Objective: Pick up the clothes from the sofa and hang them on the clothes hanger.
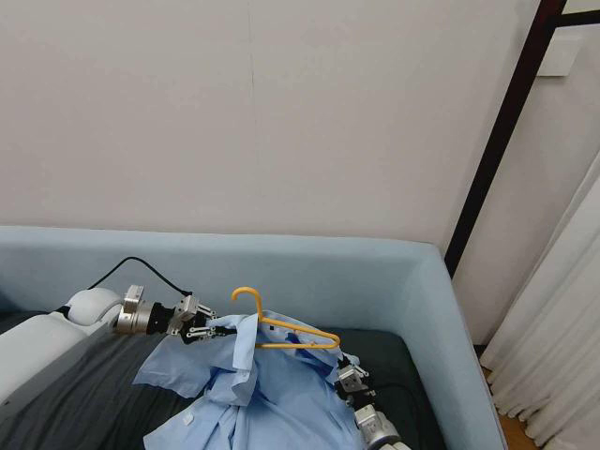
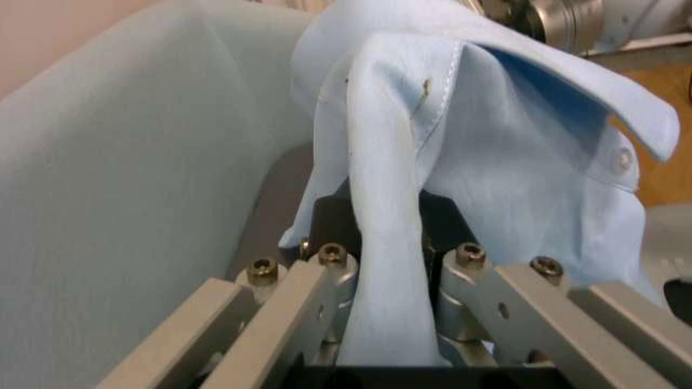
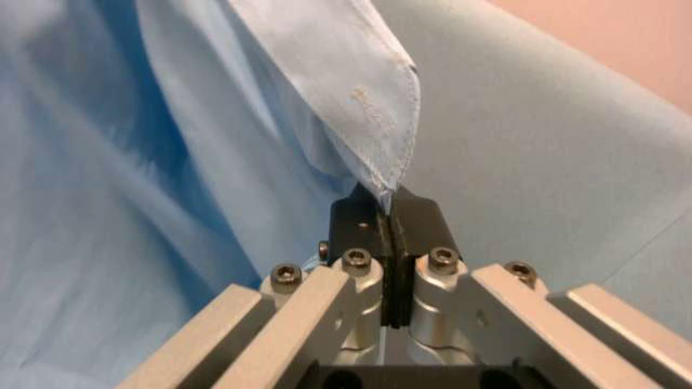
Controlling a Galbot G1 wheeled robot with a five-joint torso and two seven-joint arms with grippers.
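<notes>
The shirt (image 1: pixel 253 384) is light blue, a button-up with a stitched collar, crumpled and half lifted above the dark seat cushion (image 1: pixel 84 394) of the sofa (image 1: pixel 309 272). There is one shirt and one yellow clothes hanger (image 1: pixel 281 328). The hanger's hook rises at the collar and one arm of it lies along the top of the cloth.

My left gripper (image 1: pixel 208 328) is clamped on a fold of the shirt near the collar, with cloth bunched between the pads (image 2: pixel 324 227). My right gripper (image 1: pixel 349 370) is pinched tight on a hemmed edge at the other side (image 3: pixel 386 215).

The pale blue sofa back stands just behind. A black post (image 1: pixel 497 141) and a white curtain (image 1: pixel 553 328) stand past the sofa's right end, well apart from the shirt.
</notes>
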